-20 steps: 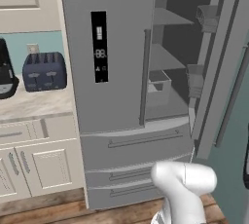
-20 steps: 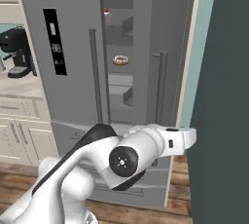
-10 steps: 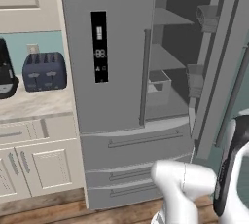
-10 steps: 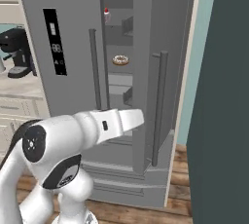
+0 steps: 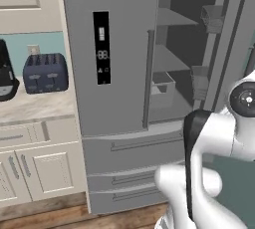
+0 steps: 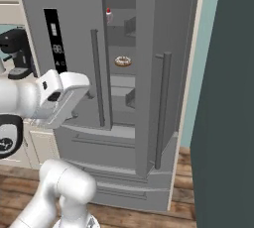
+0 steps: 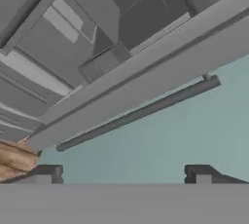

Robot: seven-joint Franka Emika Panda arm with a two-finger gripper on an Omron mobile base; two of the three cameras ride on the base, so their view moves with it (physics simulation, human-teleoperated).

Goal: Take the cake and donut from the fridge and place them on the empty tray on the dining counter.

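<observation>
White arm swung across since the earlier frame, tall grey steel fridge [image 6: 74, 33] with right door open, tan-brown iced donut [image 6: 123, 61] on a middle shelf, tiny cherry-topped cake [image 6: 108, 16] on the shelf above, tool [image 7: 124, 173] spread wide, empty.

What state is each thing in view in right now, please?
fridge: right door swung open, left door shut, drawers shut.
cake: upright on an upper fridge shelf, untouched.
donut: flat on the shelf below, untouched.
tool: open, holding nothing.
cabinet doors: shut.
</observation>
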